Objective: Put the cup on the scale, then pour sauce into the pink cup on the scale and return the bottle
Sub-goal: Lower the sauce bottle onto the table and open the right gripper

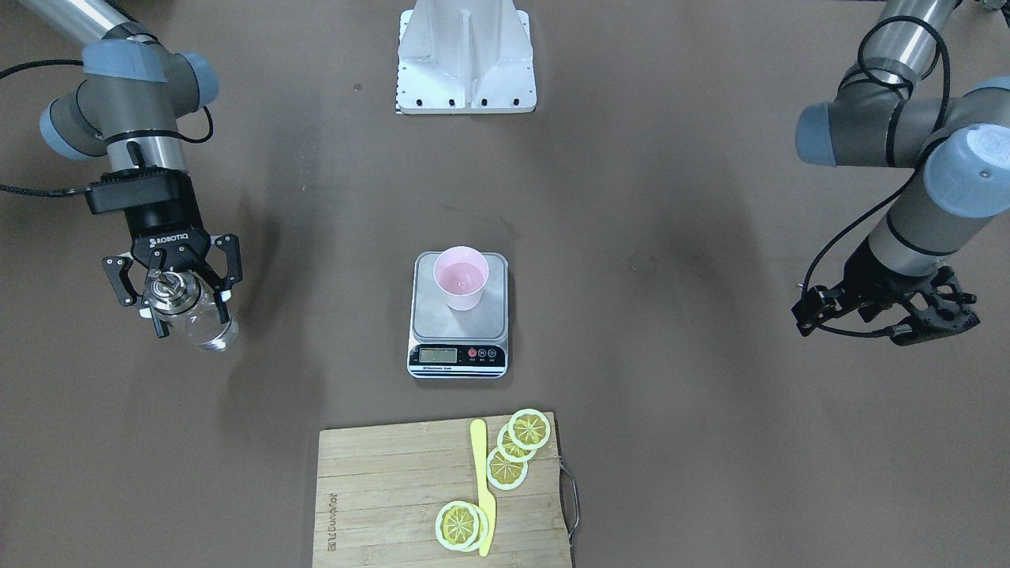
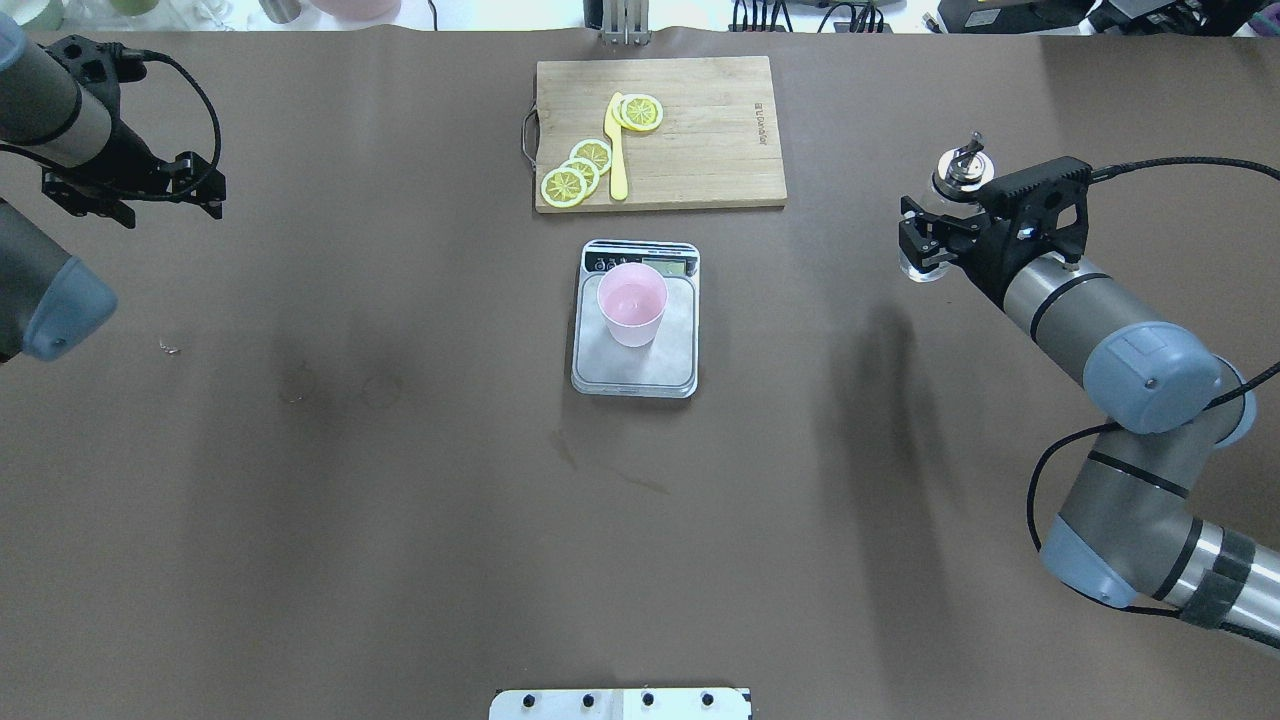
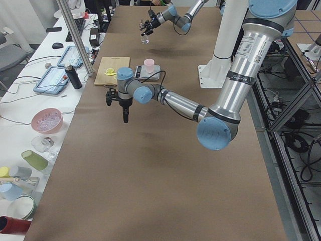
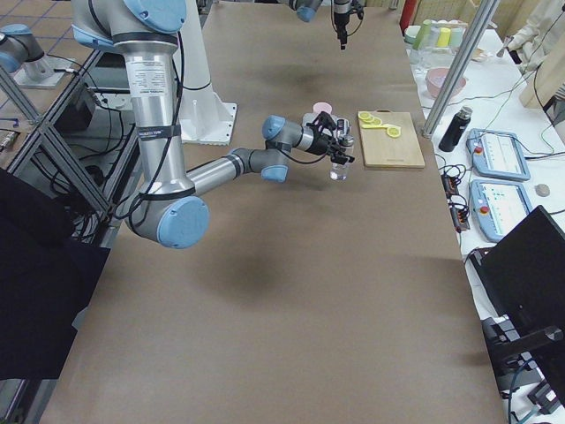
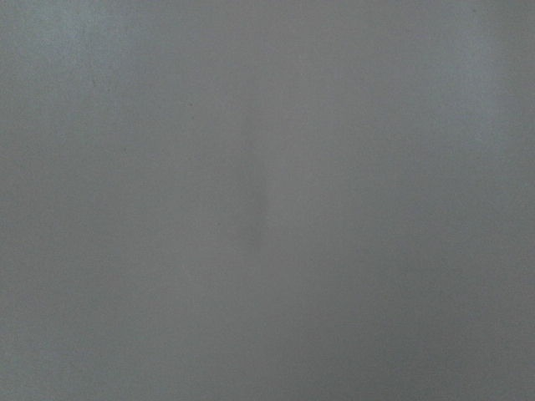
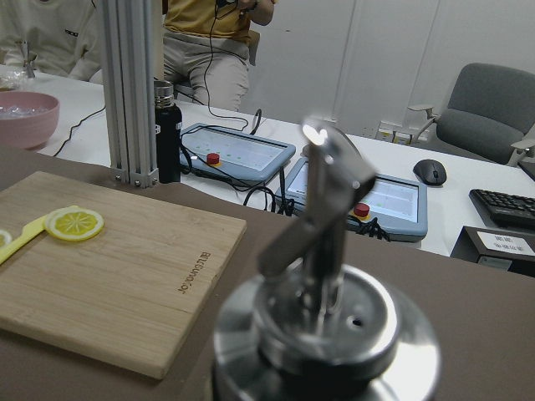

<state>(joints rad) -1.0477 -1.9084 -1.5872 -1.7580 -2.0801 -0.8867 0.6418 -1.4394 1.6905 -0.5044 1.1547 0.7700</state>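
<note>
The right pincer [image 1: 185,304] is grasping the bottle [image 1: 201,323], holding it upright above the tabletop [image 1: 671,394] and well apart from the cup [image 1: 461,278], which is standing on the scale [image 1: 430,315]. The left pincer [image 1: 919,319] is hanging open.

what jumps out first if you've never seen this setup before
The pink cup standing upright on the silver scale at the table's centre draws the eye first. Next is the right end effector, off to the robot's right, shut on a clear glass bottle with a shiny metal pourer. Beyond the scale lies a wooden cutting board with lemon slices and a yellow knife.
</note>
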